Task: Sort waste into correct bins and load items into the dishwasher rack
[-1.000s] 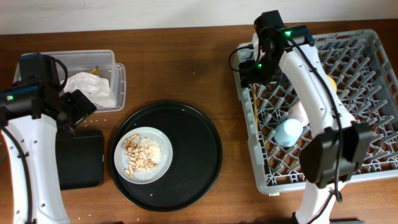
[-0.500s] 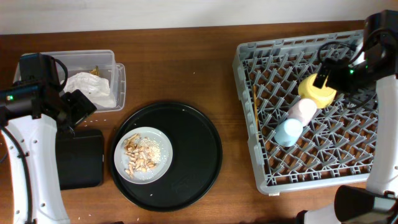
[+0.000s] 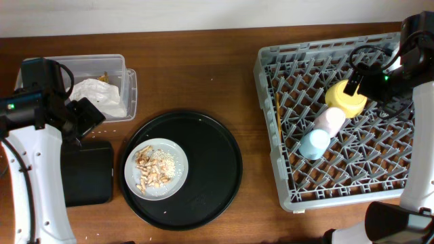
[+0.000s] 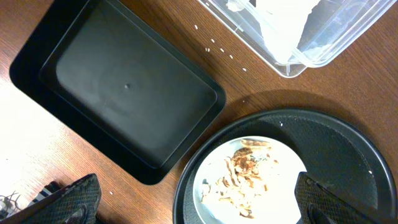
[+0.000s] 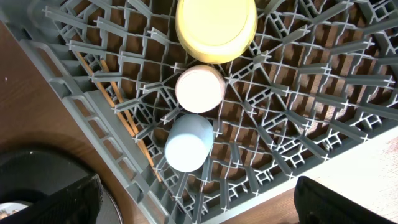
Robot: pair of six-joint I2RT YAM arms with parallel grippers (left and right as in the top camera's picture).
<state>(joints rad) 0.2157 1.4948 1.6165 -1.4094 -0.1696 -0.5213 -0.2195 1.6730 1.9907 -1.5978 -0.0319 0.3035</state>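
1. Your right gripper (image 5: 199, 199) hung over the dishwasher rack (image 3: 397, 173) with its jaws spread wide and nothing between them.
2. Just beside it sat the larger yellow bowl (image 3: 344, 98). The small pink bowl (image 3: 329, 120) and then the small light-blue bowl (image 3: 314, 144) followed in one straight row, each touching the next. The row ran diagonally away from the gripper, and the blue bowl was farthest from it.
3. The pair of wooden chopsticks (image 3: 277, 116) lay beyond the bowls from that gripper. They sat low among the pegs, with their long axis running along the rack's wall.
4. Your left gripper (image 4: 205, 202) also stood wide and held nothing. The flat black rectangular tray (image 4: 124, 93) lay beneath and ahead of it. The clear plastic box (image 4: 298, 37) holding the crumpled white napkin (image 3: 98, 95) sat farther ahead.
5. Between that gripper's fingers showed the round grey plate (image 4: 286, 168), heaped with beige-brown food scraps (image 4: 245, 180). The plate rested on the large round black tray (image 3: 217, 163).
6. A second before, your right arm was over the chopsticks at the rack's far corner. It had since swung across to the yellow bowl's side and its jaws had widened. Your left arm had not moved.
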